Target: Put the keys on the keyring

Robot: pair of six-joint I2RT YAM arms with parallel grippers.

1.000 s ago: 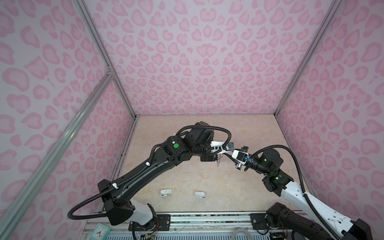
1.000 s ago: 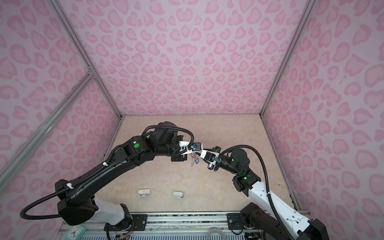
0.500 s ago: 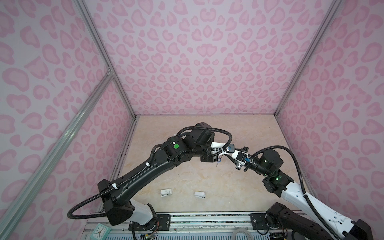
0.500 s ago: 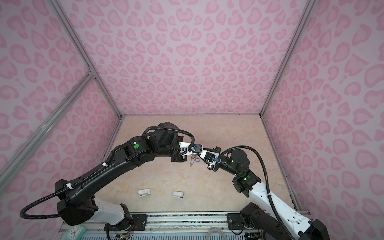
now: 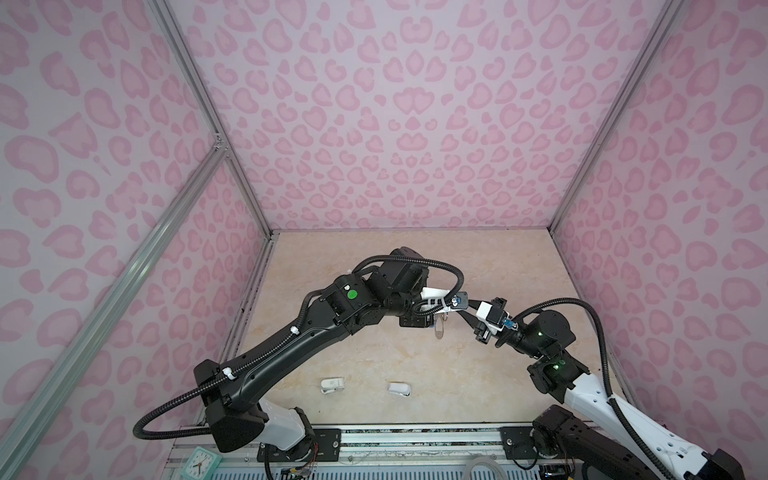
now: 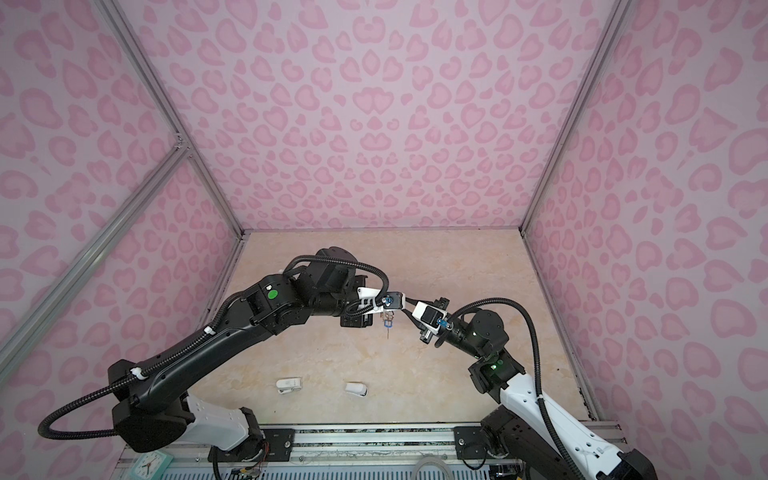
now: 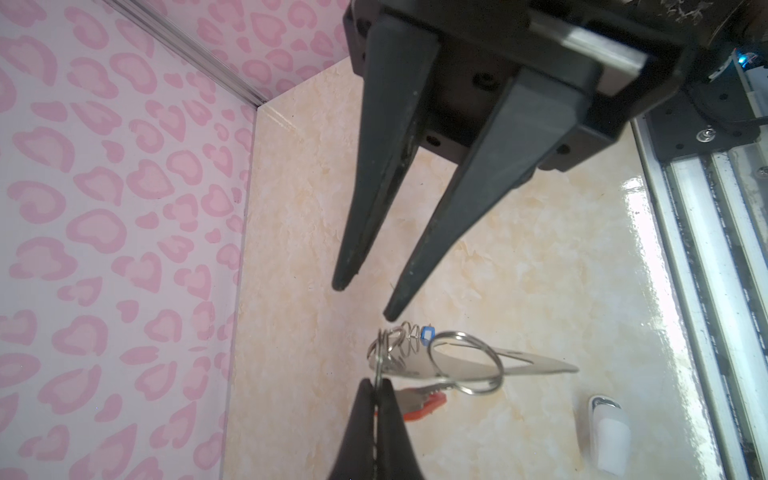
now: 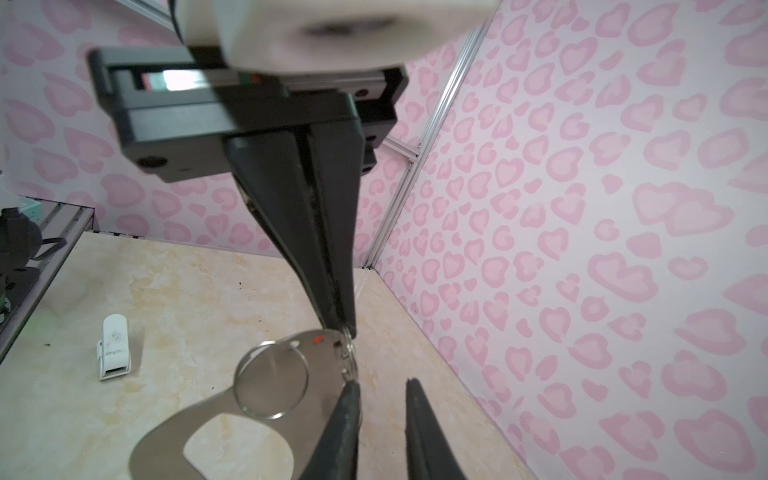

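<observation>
One keyring point(image 7: 540, 366), two keys point(image 7: 424, 405), two white clips point(image 5: 332, 384) at six o'clock. Both arms point(image 5: 291, 345) meet: left gripper point(image 7: 376, 380) clamps keyring, right gripper point(image 7: 366, 302) part-open, empty.

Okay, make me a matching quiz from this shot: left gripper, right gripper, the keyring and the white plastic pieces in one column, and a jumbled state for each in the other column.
Column one:
1. left gripper
2. right gripper
3. keyring
4. white plastic pieces

Column two:
A. lying on the table
B. jaws apart, nothing between them
C. shut, gripping item 3
D. held up off the table

Pairs: 1-C, 2-B, 3-D, 4-A
</observation>
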